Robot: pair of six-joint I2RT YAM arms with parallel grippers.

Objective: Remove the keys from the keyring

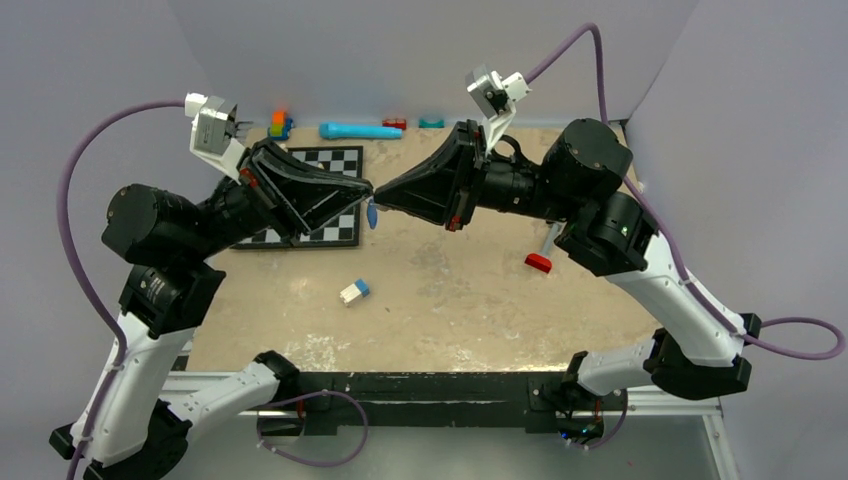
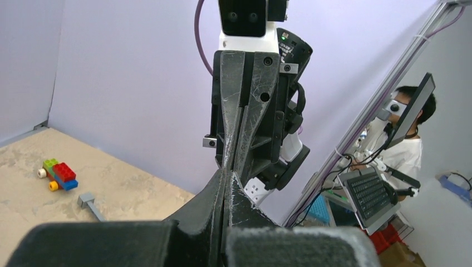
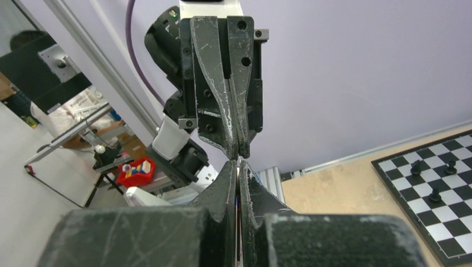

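Blue-headed key (image 1: 372,214) dangling, left fingers (image 1: 340,186) and right fingers (image 1: 402,191) clenched tip-to-tip above it

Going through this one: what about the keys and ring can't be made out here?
- Keyring: in the top view it is too small to see and is covered by the meeting tips of the left gripper and right gripper.
- Silver key: mostly out of sight; only a small piece shows beside the blue key head below the tips.
- What each shut gripper pinches: in both wrist views the closed fingers cover the contact point.
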